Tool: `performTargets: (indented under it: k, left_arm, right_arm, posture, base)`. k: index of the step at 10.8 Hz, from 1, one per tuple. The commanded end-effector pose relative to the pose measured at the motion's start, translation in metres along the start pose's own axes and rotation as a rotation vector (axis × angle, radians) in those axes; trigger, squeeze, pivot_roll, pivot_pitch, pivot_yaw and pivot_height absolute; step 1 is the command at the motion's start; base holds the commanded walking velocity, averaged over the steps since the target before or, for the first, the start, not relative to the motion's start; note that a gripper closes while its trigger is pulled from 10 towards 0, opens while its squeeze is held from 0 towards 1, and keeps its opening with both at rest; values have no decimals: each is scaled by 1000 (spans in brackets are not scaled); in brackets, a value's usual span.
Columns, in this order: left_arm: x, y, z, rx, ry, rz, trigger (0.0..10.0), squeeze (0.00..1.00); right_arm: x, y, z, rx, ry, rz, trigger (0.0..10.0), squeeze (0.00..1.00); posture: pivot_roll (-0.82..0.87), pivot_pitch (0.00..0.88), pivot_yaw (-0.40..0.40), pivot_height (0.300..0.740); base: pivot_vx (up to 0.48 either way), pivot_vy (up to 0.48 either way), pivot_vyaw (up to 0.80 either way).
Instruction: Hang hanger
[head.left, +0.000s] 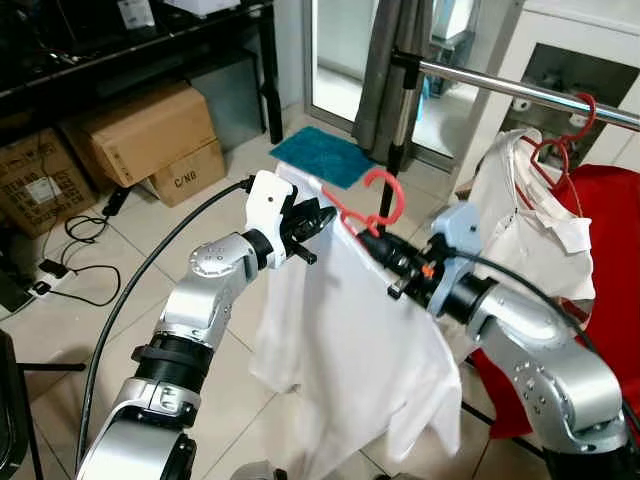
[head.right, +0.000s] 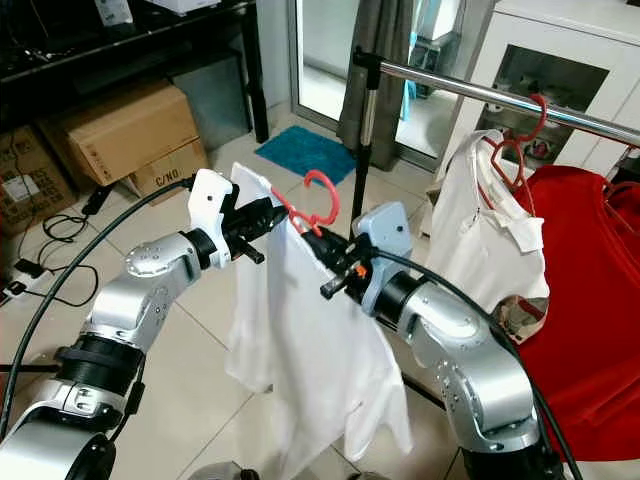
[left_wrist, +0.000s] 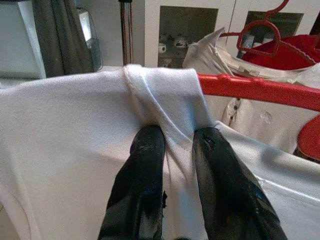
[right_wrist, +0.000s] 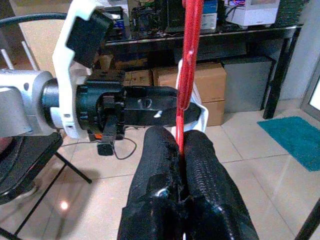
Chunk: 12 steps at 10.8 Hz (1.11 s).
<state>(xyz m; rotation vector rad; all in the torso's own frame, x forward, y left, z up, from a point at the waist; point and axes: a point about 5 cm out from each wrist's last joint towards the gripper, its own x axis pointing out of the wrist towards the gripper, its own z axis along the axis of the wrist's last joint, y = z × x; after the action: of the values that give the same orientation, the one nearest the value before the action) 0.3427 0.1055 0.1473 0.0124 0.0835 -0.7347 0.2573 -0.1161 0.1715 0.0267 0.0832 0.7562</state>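
Observation:
A red hanger (head.left: 385, 200) carries a white shirt (head.left: 350, 350) that I hold up in front of me with both arms. My left gripper (head.left: 322, 216) is shut on the shirt's shoulder (left_wrist: 165, 100) over the hanger's red arm (left_wrist: 260, 90). Gripping the hanger's red neck (right_wrist: 189, 75) just below the hook is my right gripper (head.left: 378, 243), also shut. The silver clothes rail (head.left: 520, 90) runs higher up to the right. A white polo (head.left: 530, 220) on a red hanger (head.left: 570, 135) and a red garment (head.left: 610, 250) hang from it.
The rail's dark upright post (head.left: 400, 110) stands just behind the held hanger's hook. Cardboard boxes (head.left: 150, 135) sit under a black shelf at the left, with cables (head.left: 70, 260) on the tiled floor. A teal mat (head.left: 320, 155) lies by the door. A white cabinet (head.left: 580, 60) stands behind the rail.

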Motion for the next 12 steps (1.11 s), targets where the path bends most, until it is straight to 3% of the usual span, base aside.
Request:
performTargets:
  k: [1, 8, 10, 12]
  left_arm:
    - [2, 3, 5, 4, -9, 13, 0, 0]
    - [1, 5, 4, 13, -25, -6, 0, 0]
    - [-10, 5, 14, 47, -59, -5, 0, 0]
    - [-27, 9, 24, 76, -85, 25, 0, 0]
  right_arm:
    - [0, 7, 11, -18, -41, 44, 0, 0]
    - [-1, 7, 10, -19, -38, 47, 0, 0]
    - [-1, -18, 4, -38, 24, -161, 0, 0]
    - [-5, -25, -5, -74, 85, -173, 0, 0]
  posture:
    - [-39, 0, 56, 740]
    - [-39, 0, 54, 740]
    - [-33, 0, 51, 740]
    - [-21, 0, 45, 740]
  base:
    - [0, 0, 0]
    - [0, 0, 0]
    - [0, 0, 0]
    - [0, 0, 0]
